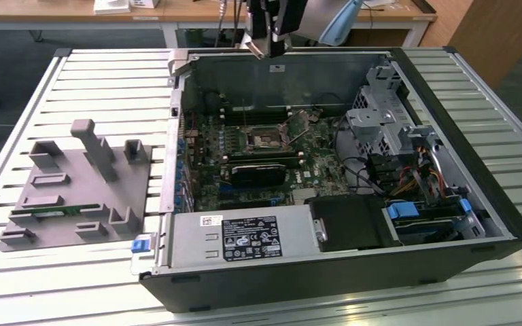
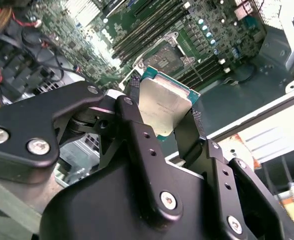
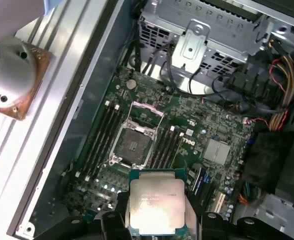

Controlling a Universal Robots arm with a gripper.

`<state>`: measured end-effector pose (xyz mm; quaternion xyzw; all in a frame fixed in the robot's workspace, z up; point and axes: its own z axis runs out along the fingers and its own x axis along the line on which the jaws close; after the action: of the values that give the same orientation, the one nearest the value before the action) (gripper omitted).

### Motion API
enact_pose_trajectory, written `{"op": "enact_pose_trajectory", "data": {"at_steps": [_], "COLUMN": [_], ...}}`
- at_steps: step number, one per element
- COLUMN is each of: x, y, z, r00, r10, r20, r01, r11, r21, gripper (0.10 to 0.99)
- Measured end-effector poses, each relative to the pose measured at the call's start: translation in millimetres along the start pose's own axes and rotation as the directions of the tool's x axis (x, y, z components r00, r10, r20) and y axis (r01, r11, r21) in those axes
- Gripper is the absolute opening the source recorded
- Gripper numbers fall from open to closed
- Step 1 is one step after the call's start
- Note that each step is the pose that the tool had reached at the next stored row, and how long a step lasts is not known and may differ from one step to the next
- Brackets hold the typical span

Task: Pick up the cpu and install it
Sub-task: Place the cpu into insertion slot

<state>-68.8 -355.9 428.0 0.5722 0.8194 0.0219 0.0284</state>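
cpu in the jaws, high over the open case

the jaws are closed on the cpu (image 3: 157, 202), pinching two opposite edges with its metal lid facing the first wrist view. it hangs above the case (image 1: 478, 224), which lies on the slatted worktop (image 1: 89, 88). it is well clear of the socket (image 3: 133, 145), whose frame looks lifted.

risks, as i judge them: the edge hold is thin, so a slip could drop the chip onto the board (image 3: 207, 130). going down tilted or turned the wrong way could bend the socket contacts. cables near the drive cage could snag the arm.

writing: faint print on the cpu lid, white lettering on the board, and a white sticker (image 1: 247, 241) on the power supply. i am not reading any of it off.
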Motion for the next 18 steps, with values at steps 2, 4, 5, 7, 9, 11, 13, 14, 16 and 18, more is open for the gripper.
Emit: {"op": "enact_pose_trajectory", "data": {"at_steps": [2,4,5,7,9,11,13,14,16,18], "x": [0.0,0.0,0.0,0.0,0.0,0.0,0.1,0.1,2.5,3.6], "y": [0.0,0.0,-0.1,-0.1,-0.1,-0.1,-0.2,-0.2,0.3,0.5], "z": [0.2,0.5,0.6,0.9,1.3,2.0,2.7,3.1,7.8,11.8], "r00": [0.9993,0.9974,0.996,0.9922,0.9867,0.9803,0.9725,0.9683,0.962,0.962], "r10": [0.037,0.072,0.089,0.125,0.162,0.197,0.232,0.249,0.272,0.272], "r20": [0.0026,0.0049,0.0062,0.0087,0.0114,0.0139,0.0165,0.0178,0.0194,0.0193], "r01": [-0.037,-0.072,-0.089,-0.125,-0.162,-0.197,-0.232,-0.249,-0.273,-0.272], "r11": [0.9993,0.9974,0.996,0.9922,0.9868,0.9804,0.9727,0.9684,0.9621,0.9621], "r21": [0.001,0.001,0.002,0.002,0.003,0.003,0.003,0.003,0.006,0.008], "gripper": [0.529,0.529,0.529,0.529,0.529,0.529,0.529,0.529,0.529,0.529]}}
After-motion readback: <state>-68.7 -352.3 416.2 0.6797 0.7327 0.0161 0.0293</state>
